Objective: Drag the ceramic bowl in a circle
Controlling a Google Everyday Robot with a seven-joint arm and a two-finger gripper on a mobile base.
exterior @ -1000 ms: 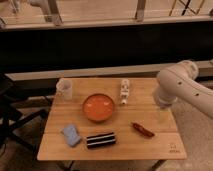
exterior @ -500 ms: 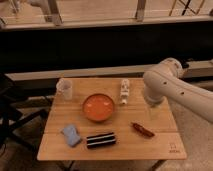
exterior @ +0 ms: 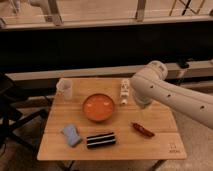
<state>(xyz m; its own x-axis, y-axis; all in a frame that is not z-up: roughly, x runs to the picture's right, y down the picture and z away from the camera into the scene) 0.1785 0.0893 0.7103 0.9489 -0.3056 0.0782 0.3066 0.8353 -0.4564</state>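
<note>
Bowl [exterior: 98, 107] sits at the centre of the wooden surface [exterior: 165, 146], untouched. Arm [exterior: 175, 97] enters from 3 o'clock. The tool [exterior: 142, 103] hangs under its bend at the bowl's 3 o'clock, spread and empty, just beside a white bottle [exterior: 125, 92]. Cup [exterior: 65, 88] stands at the bowl's 10 o'clock.

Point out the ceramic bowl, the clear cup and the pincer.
ceramic bowl [exterior: 98, 107]: camera view, centre of its orange inside.
clear plastic cup [exterior: 65, 88]: camera view, its side wall.
pincer [exterior: 142, 103]: camera view, arm's lower tip, right of the bowl.
</note>
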